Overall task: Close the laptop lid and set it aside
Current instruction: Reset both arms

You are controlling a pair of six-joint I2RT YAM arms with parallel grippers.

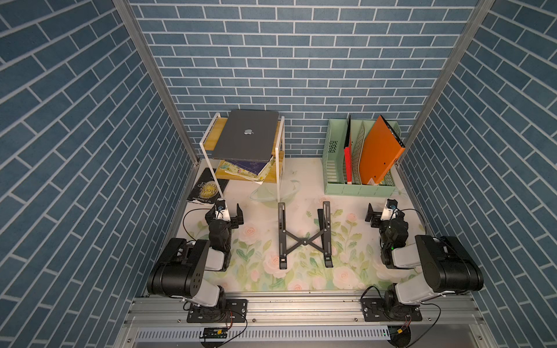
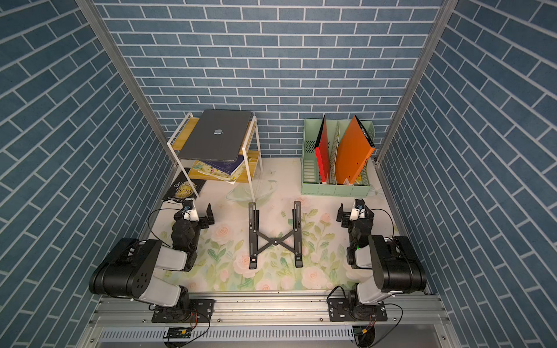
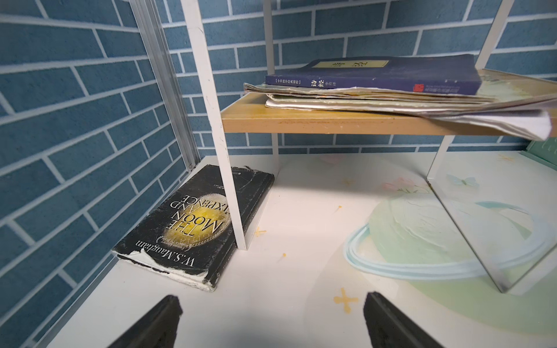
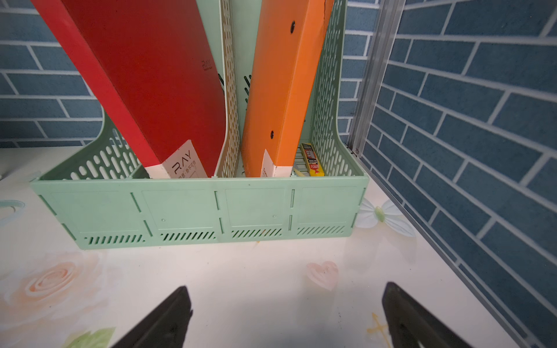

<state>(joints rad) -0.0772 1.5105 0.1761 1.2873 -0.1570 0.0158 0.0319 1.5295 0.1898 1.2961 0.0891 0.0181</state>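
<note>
- Left tool (image 3: 272, 304) and right tool (image 4: 287, 290): jaws apart, empty, low over the counter (image 1: 310, 180).
- Black folding stand (image 1: 304, 241) between them is bare.
- Far left, the laptop (image 1: 245, 135) lies on the white rack (image 1: 208, 156), the laptop lid (image 2: 217, 132) down; the task looks finished, so hold both tools clear.

Both arms are folded low, upper links tucked back and forearms reaching forward. The left claw (image 1: 224, 214) sits to the left of the black folding stand (image 1: 304, 238) and the right claw (image 1: 385, 214) to its right, each level with the stand's far end and well apart from it. Both point forward, jaws spread wide and holding nothing. They seem to hover just above the desk (image 1: 259, 229), though contact is hard to judge.
</note>
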